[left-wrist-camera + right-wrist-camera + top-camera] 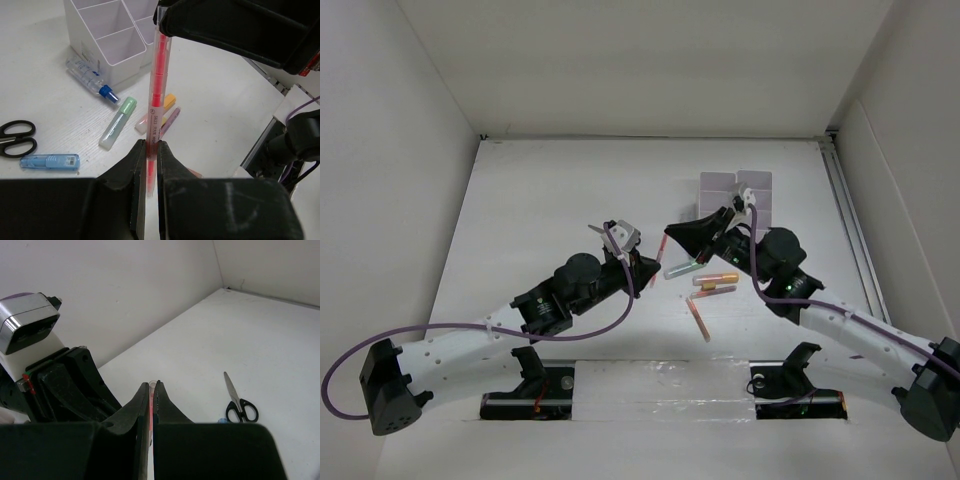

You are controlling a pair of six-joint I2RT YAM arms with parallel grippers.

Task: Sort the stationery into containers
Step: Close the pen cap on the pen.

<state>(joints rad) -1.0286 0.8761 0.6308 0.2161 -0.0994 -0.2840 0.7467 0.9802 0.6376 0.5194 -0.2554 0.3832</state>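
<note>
A thin red pen (159,85) is held above the table between both grippers. My left gripper (151,150) is shut on its lower end. My right gripper (153,387) is shut on its other end (151,390) and shows as the black block (240,25) at the top of the left wrist view. In the top view the pen (661,247) spans the two grippers in mid-table. The white organiser (112,35) stands behind. On the table lie a blue-capped bottle (92,77), green marker (118,122), orange marker (169,102), pink marker (170,120), black-handled scissors (17,137) and a short blue tube (50,161).
In the top view the organiser (735,190) is partly hidden behind my right arm. The green marker (682,267), orange marker (713,279), pink marker (712,292) and another reddish pen (697,320) lie under and in front of the grippers. White walls enclose the table.
</note>
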